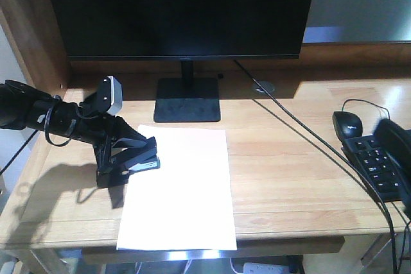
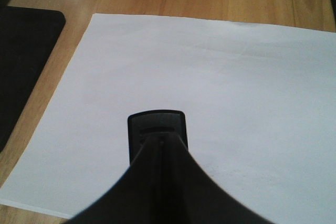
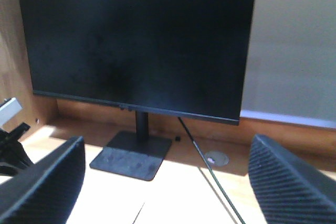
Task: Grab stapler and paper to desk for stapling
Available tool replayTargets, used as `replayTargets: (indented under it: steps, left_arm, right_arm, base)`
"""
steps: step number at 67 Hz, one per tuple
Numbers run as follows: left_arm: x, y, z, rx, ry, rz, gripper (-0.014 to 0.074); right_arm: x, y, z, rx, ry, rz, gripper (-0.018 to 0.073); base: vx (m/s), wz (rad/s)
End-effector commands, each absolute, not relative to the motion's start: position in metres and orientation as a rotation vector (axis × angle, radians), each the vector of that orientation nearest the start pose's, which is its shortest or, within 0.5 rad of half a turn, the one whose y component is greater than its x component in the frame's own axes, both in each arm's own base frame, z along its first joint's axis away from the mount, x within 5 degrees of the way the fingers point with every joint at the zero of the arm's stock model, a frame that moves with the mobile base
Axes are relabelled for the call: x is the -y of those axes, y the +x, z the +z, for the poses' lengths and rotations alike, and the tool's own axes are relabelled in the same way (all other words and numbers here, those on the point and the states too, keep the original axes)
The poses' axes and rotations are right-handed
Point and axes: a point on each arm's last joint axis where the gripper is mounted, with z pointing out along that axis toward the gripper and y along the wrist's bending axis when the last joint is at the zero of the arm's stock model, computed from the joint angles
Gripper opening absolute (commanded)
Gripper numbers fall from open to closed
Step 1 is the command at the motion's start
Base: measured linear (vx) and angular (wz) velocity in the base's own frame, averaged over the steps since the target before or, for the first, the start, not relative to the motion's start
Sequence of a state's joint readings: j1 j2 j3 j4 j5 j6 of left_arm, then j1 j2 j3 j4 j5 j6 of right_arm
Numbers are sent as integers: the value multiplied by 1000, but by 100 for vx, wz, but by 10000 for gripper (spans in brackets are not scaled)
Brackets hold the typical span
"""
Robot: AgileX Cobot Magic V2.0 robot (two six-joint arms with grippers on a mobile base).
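Your left gripper [image 1: 122,158] is clenched around the stapler [image 1: 142,162], holding it low at the paper's left edge, with the stapler's nose reaching in over the sheet. From the left wrist camera you see that black nose [image 2: 157,129] jutting out between the fingers and over the paper [image 2: 210,108]; whether it rests on the sheet or hangs just above it, you cannot tell.

The paper [image 1: 180,187] lies flat on the desk [image 1: 289,178], its near edge at the desk's front rim and its far edge just short of the monitor base [image 1: 187,99]. The left arm comes in from the paper's left side (a small grey camera block [image 1: 113,94] sits on its wrist).

Your right gripper [image 3: 168,182] is released, its two ribbed fingers [image 3: 42,187] spread wide with nothing between them, well above the desk and facing the monitor [image 3: 136,40].

Right of the paper, well apart from it, lie a black mouse [image 1: 347,122] and a keyboard [image 1: 376,162]. Beyond the paper stands the monitor [image 1: 180,11], and a black cable [image 1: 289,120] runs from behind it past the paper's right side.
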State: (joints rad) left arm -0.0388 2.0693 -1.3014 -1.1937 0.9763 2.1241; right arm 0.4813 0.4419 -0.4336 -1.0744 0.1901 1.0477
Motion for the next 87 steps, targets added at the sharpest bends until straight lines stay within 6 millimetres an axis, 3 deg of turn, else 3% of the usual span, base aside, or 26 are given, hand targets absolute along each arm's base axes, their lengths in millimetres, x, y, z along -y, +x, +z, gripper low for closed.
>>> replayTargets:
  steps: [1,24,87]
  left_arm:
    - [90,399,190,-1673,1423,-651,-6]
    - [90,399,190,-1673,1423,-651,-6]
    - [90,399,190,-1673,1423,-651,-6]
  right_arm:
    - [-26,80,316,-1494,-274,227,588]
    - [-13,56,257,-1464,-269,231,583]
    - [-11,53,258,-1450,-257,234,578]
  base:
    - [0,0]
    - [0,0]
    - [0,0]
